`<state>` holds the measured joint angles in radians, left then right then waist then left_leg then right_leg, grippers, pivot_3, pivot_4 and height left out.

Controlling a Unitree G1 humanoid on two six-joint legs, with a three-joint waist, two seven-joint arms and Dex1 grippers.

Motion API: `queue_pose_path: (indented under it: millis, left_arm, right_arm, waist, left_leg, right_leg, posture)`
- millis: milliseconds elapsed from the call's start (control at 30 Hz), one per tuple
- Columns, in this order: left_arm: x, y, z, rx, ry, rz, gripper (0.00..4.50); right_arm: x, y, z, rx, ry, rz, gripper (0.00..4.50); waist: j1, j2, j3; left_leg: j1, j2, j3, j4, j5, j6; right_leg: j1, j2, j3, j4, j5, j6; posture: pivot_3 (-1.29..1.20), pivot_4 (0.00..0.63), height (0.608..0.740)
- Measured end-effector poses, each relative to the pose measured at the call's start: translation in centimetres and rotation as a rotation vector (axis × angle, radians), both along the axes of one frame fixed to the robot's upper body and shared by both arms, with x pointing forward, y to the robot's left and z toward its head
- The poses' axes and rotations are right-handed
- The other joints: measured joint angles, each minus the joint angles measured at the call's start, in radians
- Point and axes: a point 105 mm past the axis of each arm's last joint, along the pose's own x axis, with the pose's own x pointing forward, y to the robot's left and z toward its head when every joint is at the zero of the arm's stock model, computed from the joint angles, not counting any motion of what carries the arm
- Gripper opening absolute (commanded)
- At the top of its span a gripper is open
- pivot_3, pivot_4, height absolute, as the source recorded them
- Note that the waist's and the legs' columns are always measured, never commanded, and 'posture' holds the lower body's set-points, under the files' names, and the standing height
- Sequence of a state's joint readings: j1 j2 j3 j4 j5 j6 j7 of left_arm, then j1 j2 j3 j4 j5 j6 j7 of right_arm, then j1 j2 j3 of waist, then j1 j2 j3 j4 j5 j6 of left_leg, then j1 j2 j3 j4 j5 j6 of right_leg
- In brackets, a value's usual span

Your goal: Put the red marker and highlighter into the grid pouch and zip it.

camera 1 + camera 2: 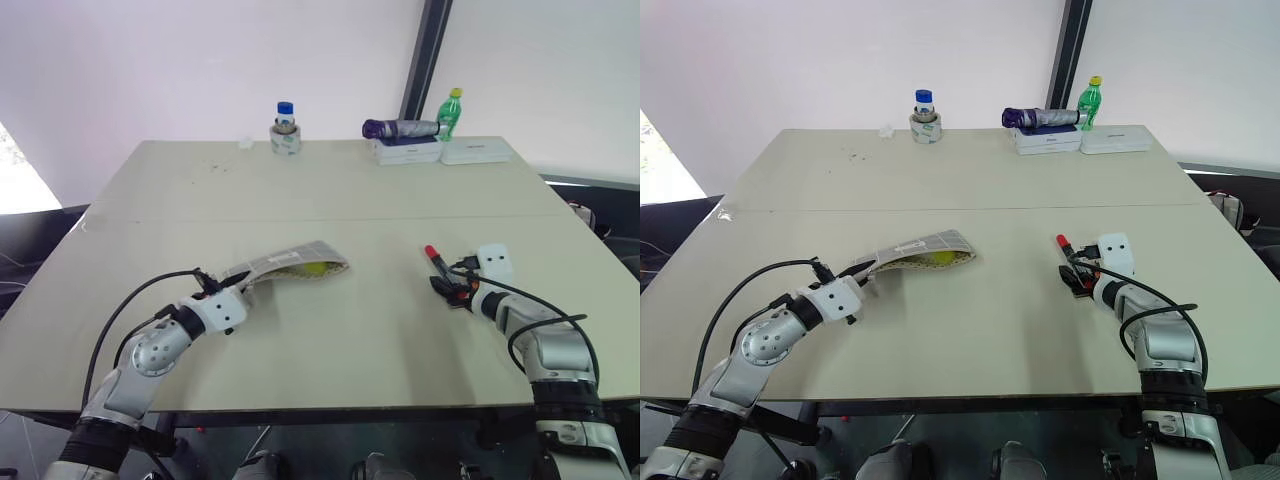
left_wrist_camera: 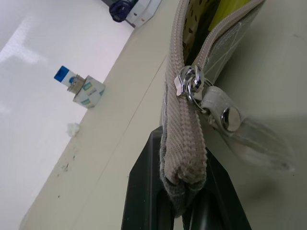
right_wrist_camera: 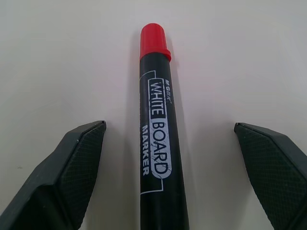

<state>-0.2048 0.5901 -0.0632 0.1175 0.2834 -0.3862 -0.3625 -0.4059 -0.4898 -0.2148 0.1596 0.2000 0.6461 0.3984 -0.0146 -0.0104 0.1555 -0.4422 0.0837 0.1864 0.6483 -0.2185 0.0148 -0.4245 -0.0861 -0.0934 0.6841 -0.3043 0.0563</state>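
The highlighter (image 1: 322,268) already lies inside the unzipped grid pouch (image 1: 290,264), which the left gripper (image 2: 184,201) clamps by its end near the desk's (image 1: 330,190) middle, while the right gripper (image 3: 172,167) straddles the red marker (image 3: 157,129) with fingers apart, zipping undone.

Lighting: bright, even, diffuse daylight; white backdrop behind the table (image 1: 330,200) washed nearly blank. Overexposed patch at far left edge of the head views (detail lost there).
Shadows: soft and faint; a pale one under the grid pouch (image 1: 290,266), another beside the red marker (image 3: 158,139) on the tabletop.
Glare: small bright highlight on the metal snap and zipper pull (image 2: 189,86) in the left wrist view.
Focus: marker lettering crisp; nearest pouch fabric and black fingers (image 2: 144,191) soft; far bottle (image 2: 76,86) slightly blurred.
Distortion: table edges splay mildly toward the near corners.
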Motion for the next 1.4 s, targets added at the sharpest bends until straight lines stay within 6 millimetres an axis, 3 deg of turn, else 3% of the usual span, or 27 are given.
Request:
queue_pose_path:
  millis: [200,233,300,400,500,567,667,800,1100,1233,1400]
  left_arm:
    - [0.0,0.0,0.0,0.001,0.000,0.000,0.00]
    - [0.0,0.0,0.0,0.001,0.000,0.000,0.00]
    - [0.0,0.0,0.0,0.000,0.001,0.000,0.00]
    - [0.0,-0.1,0.0,-0.003,0.002,-0.003,0.00]
    - [0.0,-0.1,-0.1,-0.003,0.002,-0.003,0.00]
    - [0.1,0.0,-0.1,-0.004,0.005,-0.001,0.00]
    - [0.2,0.0,-0.1,-0.004,0.007,0.002,0.00]
    - [0.3,-0.1,0.0,-0.005,0.005,-0.003,0.00]
    - [-0.4,-1.7,-0.1,0.003,0.019,-0.086,0.00]
    - [-0.9,-2.8,0.2,0.016,0.019,-0.146,0.00]
    - [-1.2,-3.3,0.3,0.021,0.023,-0.178,0.00]
  right_arm:
    - [0.0,1.3,0.1,-0.050,-0.023,0.099,0.56]
    - [-0.1,1.8,0.3,-0.037,-0.033,0.134,0.37]
    - [-0.4,3.5,1.2,0.003,-0.065,0.231,0.38]
    - [-2.0,8.2,5.3,0.115,-0.204,0.508,0.38]
    - [-4.5,11.6,7.6,0.041,-0.266,0.771,0.38]
    - [-5.6,13.2,7.2,0.032,-0.246,0.868,0.38]
    - [-6.6,14.7,5.1,-0.006,-0.192,0.954,0.38]
    - [-5.6,15.1,3.4,-0.089,-0.172,0.934,0.38]
    - [-3.2,17.0,3.1,-0.185,-0.229,0.926,0.38]
    - [-2.8,17.9,2.4,-0.333,-0.253,0.991,0.38]
    - [-2.4,19.8,3.5,-0.487,-0.371,1.085,0.38]
  waist:
    - [-0.002,0.000,0.000]
    - [-0.001,0.000,0.000]
    - [-0.002,0.000,0.000]
    - [-0.004,0.001,0.000]
    - [-0.001,0.000,0.000]
    - [0.003,-0.001,-0.001]
    - [0.002,-0.001,-0.001]
    - [0.000,-0.001,-0.001]
    - [0.003,-0.001,-0.001]
    - [-0.002,-0.001,0.000]
    - [-0.005,-0.001,0.000]
  left_leg:
    - [0.000,0.000,0.000,0.000,0.000,0.000]
    - [0.000,0.000,0.000,0.000,0.000,0.000]
    - [0.000,0.000,0.000,0.000,0.000,0.000]
    - [0.000,0.001,-0.001,-0.001,0.000,0.000]
    - [0.000,0.001,-0.001,0.000,-0.001,0.001]
    - [0.000,0.000,-0.001,0.001,-0.001,0.002]
    - [0.000,0.000,-0.001,0.001,-0.001,0.002]
    - [0.000,0.000,-0.001,0.001,-0.001,0.002]
    - [0.000,0.000,0.000,0.002,-0.001,0.002]
    - [0.000,0.000,0.000,0.001,-0.001,0.002]
    - [0.000,0.000,0.000,0.001,0.003,-0.004]
  right_leg:
    - [0.000,0.000,0.000,0.000,0.000,0.000]
    - [0.000,0.000,0.000,0.000,0.000,0.000]
    - [0.000,0.000,0.000,0.000,0.000,0.000]
    - [-0.001,0.001,0.000,0.000,0.000,0.000]
    - [0.000,0.001,0.000,0.000,0.000,0.000]
    - [0.000,0.000,-0.001,0.000,0.000,0.000]
    - [0.000,-0.001,-0.001,0.000,0.000,0.000]
    - [0.000,0.000,0.000,0.000,0.000,0.000]
    - [0.000,0.000,0.000,0.000,0.000,0.000]
    - [0.000,0.000,0.000,0.000,0.000,0.000]
    - [0.000,0.001,0.000,0.000,0.000,0.000]
  posture:
    - [0.00,0.150,0.740]
    - [0.00,0.150,0.740]
    - [0.00,0.150,0.740]
    - [0.00,0.150,0.740]
    - [0.00,0.150,0.740]
    - [0.00,0.150,0.740]
    - [0.00,0.150,0.740]
    - [0.00,0.150,0.740]
    - [0.00,0.150,0.740]
    - [0.00,0.150,0.740]
    - [0.00,0.150,0.740]
